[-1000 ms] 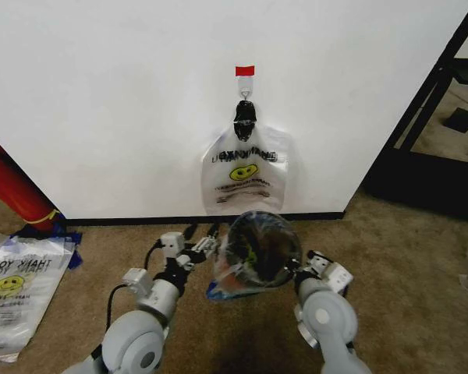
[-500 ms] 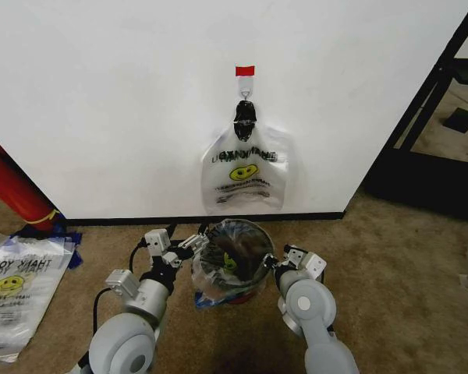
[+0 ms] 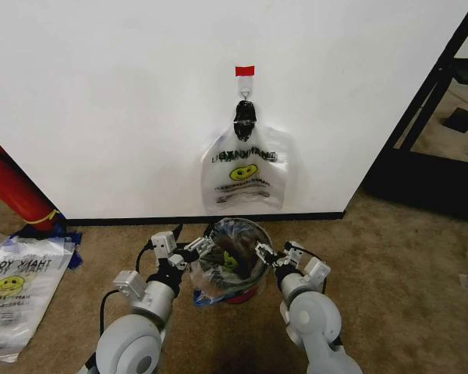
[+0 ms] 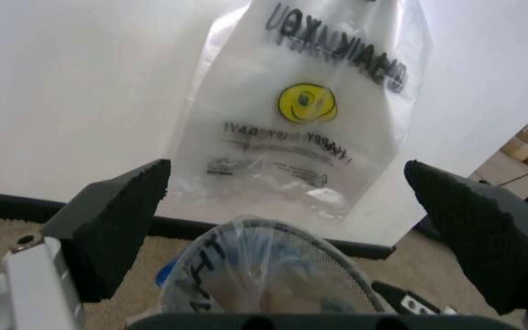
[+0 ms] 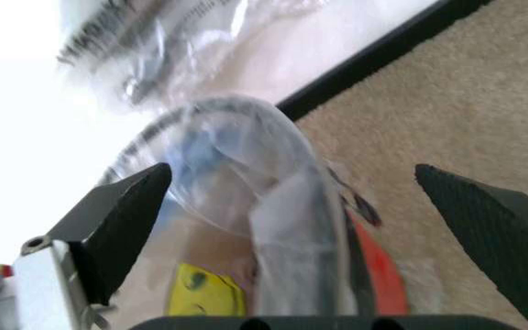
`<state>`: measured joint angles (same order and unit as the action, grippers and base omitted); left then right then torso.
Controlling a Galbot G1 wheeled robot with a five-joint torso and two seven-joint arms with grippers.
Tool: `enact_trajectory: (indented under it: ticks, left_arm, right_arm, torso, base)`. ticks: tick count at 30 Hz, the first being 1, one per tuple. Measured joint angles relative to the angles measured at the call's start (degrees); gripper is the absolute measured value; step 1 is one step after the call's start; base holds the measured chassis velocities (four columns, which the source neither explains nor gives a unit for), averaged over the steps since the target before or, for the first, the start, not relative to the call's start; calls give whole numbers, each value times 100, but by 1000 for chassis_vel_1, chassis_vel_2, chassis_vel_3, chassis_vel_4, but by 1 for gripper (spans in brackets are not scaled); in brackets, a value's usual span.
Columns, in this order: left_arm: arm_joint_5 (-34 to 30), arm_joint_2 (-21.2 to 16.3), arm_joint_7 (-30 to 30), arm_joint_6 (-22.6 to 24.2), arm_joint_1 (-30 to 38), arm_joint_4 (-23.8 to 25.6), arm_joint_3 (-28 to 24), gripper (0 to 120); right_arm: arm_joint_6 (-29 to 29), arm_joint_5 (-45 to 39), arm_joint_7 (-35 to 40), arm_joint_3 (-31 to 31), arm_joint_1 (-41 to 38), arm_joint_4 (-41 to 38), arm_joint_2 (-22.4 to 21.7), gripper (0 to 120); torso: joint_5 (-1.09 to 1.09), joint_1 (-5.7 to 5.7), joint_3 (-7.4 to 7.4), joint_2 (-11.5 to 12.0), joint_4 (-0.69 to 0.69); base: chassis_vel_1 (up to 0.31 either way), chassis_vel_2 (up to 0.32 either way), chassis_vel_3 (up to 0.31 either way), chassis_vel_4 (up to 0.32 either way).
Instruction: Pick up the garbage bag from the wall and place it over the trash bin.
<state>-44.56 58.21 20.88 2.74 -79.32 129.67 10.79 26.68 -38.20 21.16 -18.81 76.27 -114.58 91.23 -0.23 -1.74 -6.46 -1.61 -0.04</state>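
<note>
bin: small round black wire-mesh trash bin (image 3: 232,261) with a red base, on the carpet just in front of the wall, between the two grippers
bag on bin: thin clear crinkly garbage bag (image 3: 218,273) draped into and over the bin rim, plastic bunched down the outside on the robot's left, blue strip showing low; black letters and a yellow smiley visible through the film in the wrist views
left gripper: left gripper (image 3: 193,248) at the bin's left rim, jaws spread wide, dark foam pads (image 4: 117,220) well apart in the left wrist view, nothing pinched between them
right gripper: right gripper (image 3: 269,255) at the bin's right rim, jaws also wide, black textured pads (image 5: 122,223) far apart with the bin and bag seen between them, not gripping
wall: plain white wall (image 3: 101,101), flat matte, black baseboard (image 3: 125,220) along the bottom
tab: small red tape tab (image 3: 244,71) above a metal hook
hanging bags: bunch of like bags (image 3: 243,178) under a black clip (image 3: 244,118), glossy, wrinkled, "THANK YOU" print and yellow smiley
floor: tan short-pile carpet (image 3: 405,273)
stack: flat stack of like bags (image 3: 15,288) on the carpet to the robot's far left, smooth and shiny
cylinder: red cylinder (image 3: 12,187) leaning near the wall at the left edge
doorway: black frame (image 3: 433,86) at the right end of the wall
</note>
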Motion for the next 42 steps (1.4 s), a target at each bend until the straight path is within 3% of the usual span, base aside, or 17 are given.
enact_trajectory:
  ticks: [5, 11, 12, 14, 16, 17, 19, 22, 24, 33, 42]
  left_arm:
    - [117, 5, -2, -37, -36, 63, -4, 100]
    - [657, 165, -122, -473, -314, -7, 291, 100]
    - [657, 165, -122, -473, -314, -7, 291, 100]
    - [1284, 222, -195, -918, -478, -249, 453, 100]
    - [1531, 244, -190, -1101, -522, -361, 498, 100]
    - [2064, 296, -173, -1533, -617, -608, 601, 100]
    - [2219, 301, -175, -1693, -649, -685, 637, 100]
    - [2971, 263, -338, -2825, -1257, -1000, 1047, 100]
    - [3013, 340, -426, -3119, -1645, -956, 1289, 100]
    - [3481, 965, -541, -3337, -2285, -394, 1613, 100]
    - [3539, 1015, -516, -2948, -2231, -156, 1507, 100]
  right_arm:
    - [-236, 315, -273, -28, 179, -75, -41, 100]
    - [-2759, 2423, -1529, -238, 1062, -593, -162, 100]
    - [-2759, 2423, -1529, -238, 1062, -593, -162, 100]
    - [-3425, 2978, -1595, -423, 1554, -875, -203, 100]
    - [-3561, 3114, -1604, -460, 1686, -949, -208, 100]
    - [-3846, 3387, -1636, -549, 1986, -1101, -211, 100]
    - [-3931, 3475, -1651, -578, 2076, -1148, -211, 100]
    - [-4490, 3934, -1665, -701, 2758, -1650, -168, 100]
    - [-4740, 4143, -1559, -695, 3067, -1889, -111, 100]
    - [-5520, 4571, -1290, -501, 3827, -2209, 88, 100]
    - [-5733, 4791, -1042, -421, 4061, -2270, 90, 100]
  torso:
    - [1, 0, 0, 0, 0]
    - [0, 0, 0, 0, -2]
    - [0, 0, 0, 0, -2]
    - [2, 0, 1, 0, -2]
    - [0, 0, 0, 0, -2]
    - [-2, 0, 0, 0, -1]
    - [-2, 0, 0, 0, -1]
    - [-1, 0, 1, -1, -1]
    - [-1, 0, 1, 0, 0]
    - [0, 1, 1, 0, 0]
    - [0, 0, 0, 0, -1]
  base:
    - [0, 0, 0, 0]
    - [0, 0, 0, 0]
    - [0, 0, 0, 0]
    - [0, 0, 0, 0]
    - [0, 0, 0, 0]
    - [0, 0, 0, 0]
    - [0, 0, 0, 0]
    - [0, 0, 0, 0]
    - [0, 0, 0, 0]
    - [0, 0, 0, 0]
    - [0, 0, 0, 0]
